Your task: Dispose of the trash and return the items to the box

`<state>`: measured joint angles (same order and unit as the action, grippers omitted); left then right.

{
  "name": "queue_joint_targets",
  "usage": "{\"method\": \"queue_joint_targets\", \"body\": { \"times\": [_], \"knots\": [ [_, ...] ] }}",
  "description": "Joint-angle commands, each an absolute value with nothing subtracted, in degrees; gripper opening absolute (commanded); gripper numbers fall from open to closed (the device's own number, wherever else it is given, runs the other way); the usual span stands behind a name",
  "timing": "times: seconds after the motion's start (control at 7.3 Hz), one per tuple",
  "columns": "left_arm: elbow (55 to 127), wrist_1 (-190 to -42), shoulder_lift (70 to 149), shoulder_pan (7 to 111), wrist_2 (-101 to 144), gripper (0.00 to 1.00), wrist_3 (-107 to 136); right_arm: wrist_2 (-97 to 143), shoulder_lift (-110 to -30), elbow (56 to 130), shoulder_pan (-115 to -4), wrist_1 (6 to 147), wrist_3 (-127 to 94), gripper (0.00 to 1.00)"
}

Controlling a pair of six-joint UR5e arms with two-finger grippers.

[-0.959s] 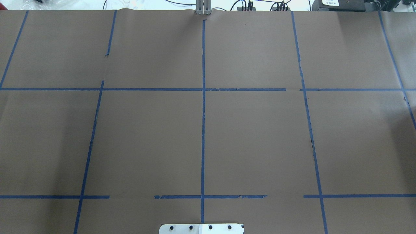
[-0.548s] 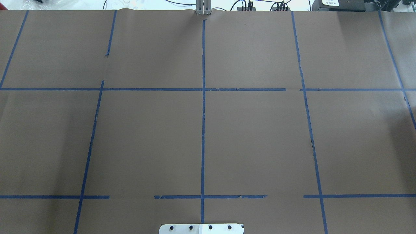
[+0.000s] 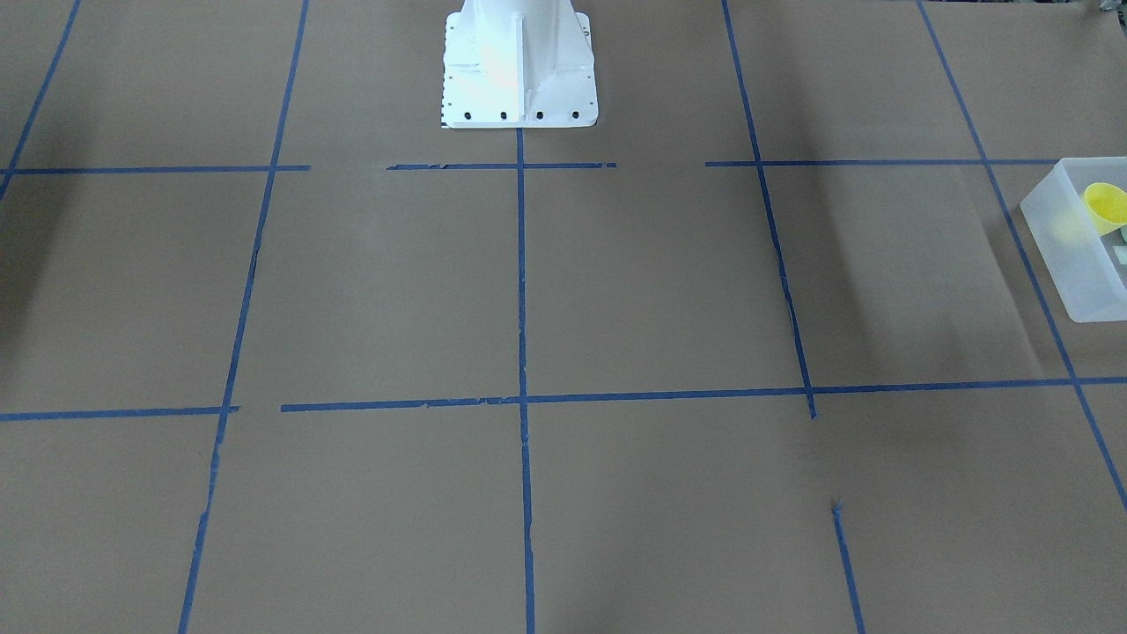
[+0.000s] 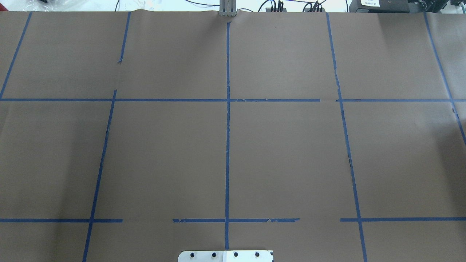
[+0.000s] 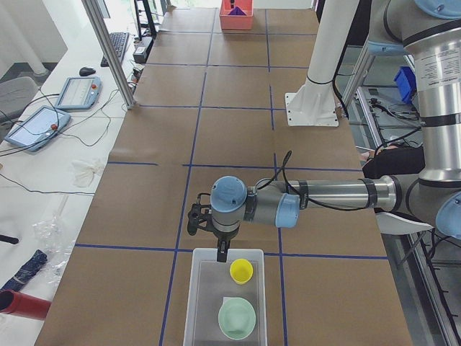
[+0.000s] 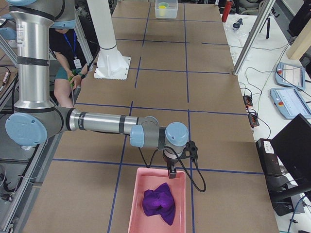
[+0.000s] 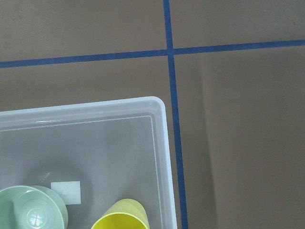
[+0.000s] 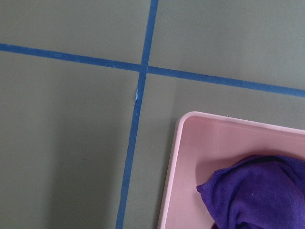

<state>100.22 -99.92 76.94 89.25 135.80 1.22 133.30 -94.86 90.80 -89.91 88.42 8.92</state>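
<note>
We see the cup (image 5: 241, 271) and bowl (image 5: 237, 318) in the box (image 5: 205, 295) at the table's (image 5: 230, 144) left end. We cannot tell if the left tool (image 5: 222, 252) is spread. High over the box rim, it is clear of it.

The left arm (image 5: 331, 194) reaches out level from its shoulder, wrist bent so that the left gripper (image 5: 222, 252) points straight down. The right arm (image 6: 97, 121) is stretched out level in the same way, with the right gripper (image 6: 171, 171) also aimed downward. Whether either pair of fingers is spread or closed cannot be told.
</note>
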Motion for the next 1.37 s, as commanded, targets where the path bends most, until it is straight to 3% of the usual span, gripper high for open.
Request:
{"method": "queue_joint_targets", "body": {
  "times": [0.0,1.23],
  "knots": [
    [100.2,-99.93,76.9,89.3,135.79,1.0,1.23,133.15,-96.77,91.23,-89.91,88.33,9.05,1.0],
    [100.81,-99.93,76.73,89.56,136.14,1.0,1.32,132.98,-96.59,94.48,-89.65,88.68,8.35,1.0]
  ]
}}
